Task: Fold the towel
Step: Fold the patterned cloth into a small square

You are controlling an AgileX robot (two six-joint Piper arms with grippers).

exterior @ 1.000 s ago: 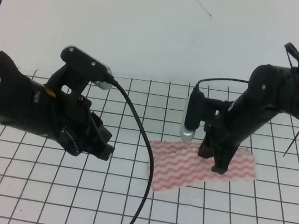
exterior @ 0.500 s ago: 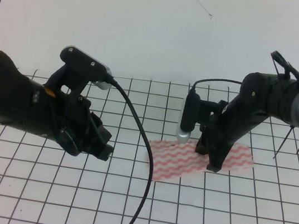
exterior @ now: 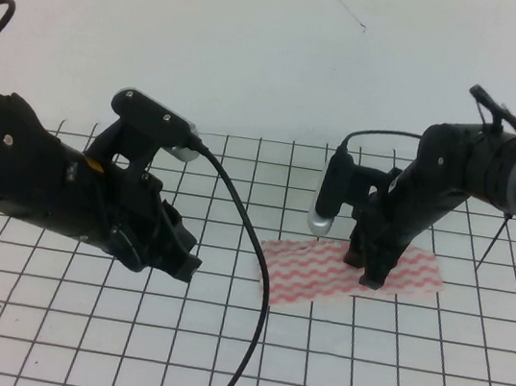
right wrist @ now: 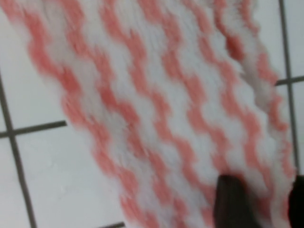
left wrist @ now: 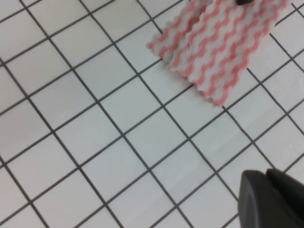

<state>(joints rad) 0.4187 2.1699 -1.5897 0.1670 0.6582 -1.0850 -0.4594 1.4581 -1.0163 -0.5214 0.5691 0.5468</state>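
the gridded tabletop (exterior: 42,336) carries everything. the left end effector (exterior: 180,261), closed on nothing, hangs above bare squares; the towel (exterior: 314,274) lies off to its right and slightly farther out, apart from it. the right end effector (exterior: 370,273) is far nearer: its tips stand down on the towel, fingers (right wrist: 232,202) parted with striped cloth showing between them. the towel lies flat beneath it, long axis running crosswise from under the right end effector toward the left one, so the next fold looks like the right arm's.

white gridded table (exterior: 71,340), pink wavy-striped towel (exterior: 315,277) lying flat
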